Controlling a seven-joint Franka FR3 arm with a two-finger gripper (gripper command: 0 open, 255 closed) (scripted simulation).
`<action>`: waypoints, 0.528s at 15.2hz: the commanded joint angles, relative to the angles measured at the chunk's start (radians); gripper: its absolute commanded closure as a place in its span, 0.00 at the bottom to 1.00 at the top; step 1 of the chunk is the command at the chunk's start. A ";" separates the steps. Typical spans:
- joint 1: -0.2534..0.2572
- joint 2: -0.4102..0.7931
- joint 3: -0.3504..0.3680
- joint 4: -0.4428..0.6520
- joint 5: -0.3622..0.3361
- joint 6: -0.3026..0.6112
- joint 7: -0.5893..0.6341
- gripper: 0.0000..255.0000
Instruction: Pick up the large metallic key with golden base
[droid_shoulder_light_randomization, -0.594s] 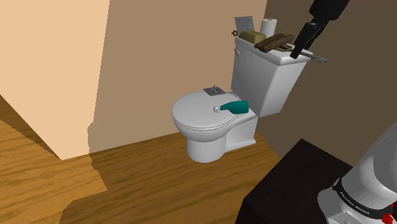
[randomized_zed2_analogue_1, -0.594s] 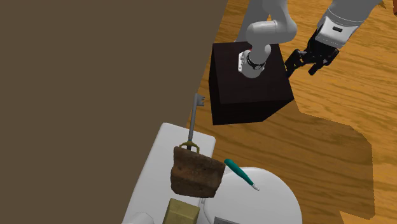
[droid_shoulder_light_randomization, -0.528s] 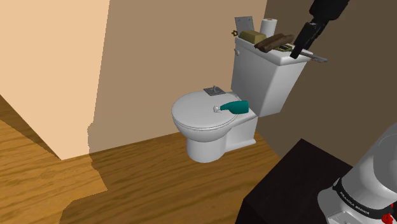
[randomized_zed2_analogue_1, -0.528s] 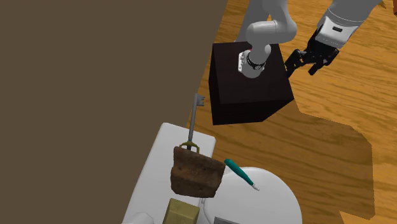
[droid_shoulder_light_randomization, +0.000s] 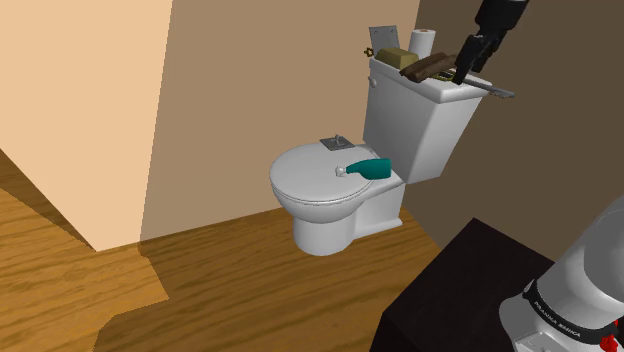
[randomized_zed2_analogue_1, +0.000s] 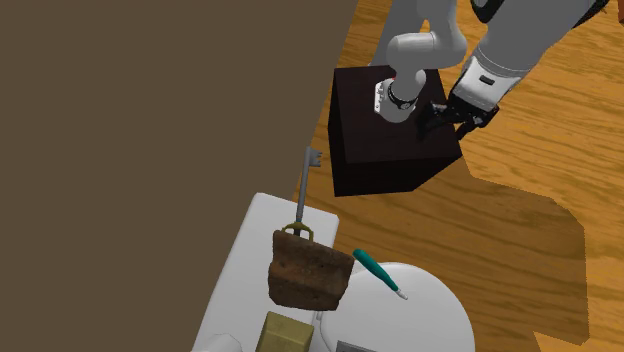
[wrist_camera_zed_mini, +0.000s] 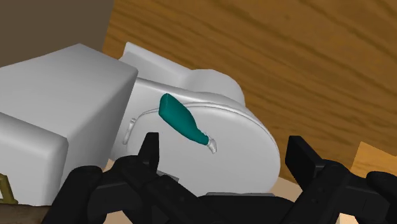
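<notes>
Gripper (wrist_camera_zed_mini: 225, 145) is open, fingers apart, nothing held, and hovers off to the side of the tank lid (droid_shoulder_light_randomization: 432, 90). The key (randomized_zed2_analogue_1: 303, 182) lies flat on that lid at 12 o'clock of the brown object (randomized_zed2_analogue_1: 308, 270), with its grey shaft overhanging the edge. A teal bottle (wrist_camera_zed_mini: 181, 119) is on the toilet seat (droid_shoulder_light_randomization: 305, 188).

gripper (wrist_camera_zed_mini: 224, 151) aloft, fingers (wrist_camera_zed_mini: 151, 147) apart

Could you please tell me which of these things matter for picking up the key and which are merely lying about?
For the job: grey key with golden base; gripper, open.
Lying about: teal bottle; brown basket; toilet roll.
</notes>
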 joint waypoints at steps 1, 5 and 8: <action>-0.013 0.063 -0.037 0.034 -0.014 0.018 -0.028 0.00; -0.033 0.185 -0.100 0.119 -0.028 0.035 -0.074 0.00; -0.048 0.281 -0.145 0.192 -0.028 0.043 -0.111 0.00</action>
